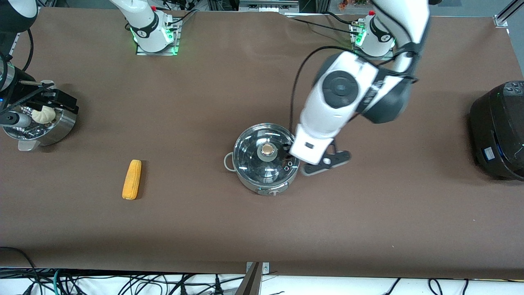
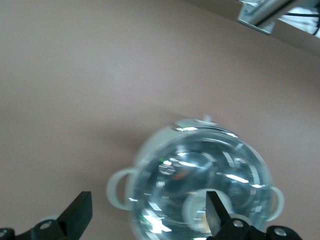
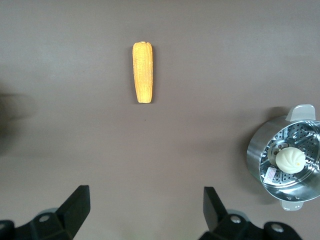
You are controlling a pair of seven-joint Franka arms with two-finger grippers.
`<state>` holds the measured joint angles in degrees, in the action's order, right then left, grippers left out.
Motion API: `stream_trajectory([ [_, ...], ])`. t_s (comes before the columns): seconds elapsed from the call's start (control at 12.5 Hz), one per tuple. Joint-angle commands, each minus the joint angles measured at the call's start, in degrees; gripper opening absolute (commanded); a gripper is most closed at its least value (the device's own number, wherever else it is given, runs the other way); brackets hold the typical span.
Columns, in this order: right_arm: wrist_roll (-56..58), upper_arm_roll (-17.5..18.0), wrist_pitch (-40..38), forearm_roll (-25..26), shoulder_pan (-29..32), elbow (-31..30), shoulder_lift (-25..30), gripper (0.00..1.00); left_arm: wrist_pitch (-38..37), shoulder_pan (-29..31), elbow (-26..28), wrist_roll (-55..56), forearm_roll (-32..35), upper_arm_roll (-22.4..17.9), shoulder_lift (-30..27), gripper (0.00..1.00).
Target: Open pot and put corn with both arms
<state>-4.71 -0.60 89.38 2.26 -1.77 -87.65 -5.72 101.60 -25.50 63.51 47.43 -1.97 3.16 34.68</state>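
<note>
Even overhead light is falling on the brown surface (image 1: 262, 229), casting only soft, short shadows. Glare is streaking across the pot (image 2: 200, 185) lid (its glass is smearing with motion blur in the left wrist view). The corn (image 3: 142, 72) is showing sharp.

No readable text, labels or numbers anywhere.

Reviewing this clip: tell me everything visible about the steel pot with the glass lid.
The pot is round, shiny stainless steel, with small grey loop handles at its sides. A clear glass lid with a tan knob sits on it, closed. It stands upright mid-table, nearer the front camera than the arm bases, apart from the corn. The left tool, fingers open, hovers over it without touching.
</note>
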Motion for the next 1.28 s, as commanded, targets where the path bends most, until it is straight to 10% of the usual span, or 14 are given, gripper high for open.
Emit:
stream_trajectory([
  [0.0, 0.41, 0.51, -0.26, 0.64, 0.54, 1.26, -0.52, 1.00, -8.72, 5.25, 4.60, -11.58, 0.47, 0.62, -8.62, 1.00],
  [1.2, 0.41, 0.51, -0.17, 0.55, 0.54, 1.26, -0.52, 1.00, -12.31, 29.45, 28.95, -40.92, -0.41, 0.70, -31.69, 1.00],
])
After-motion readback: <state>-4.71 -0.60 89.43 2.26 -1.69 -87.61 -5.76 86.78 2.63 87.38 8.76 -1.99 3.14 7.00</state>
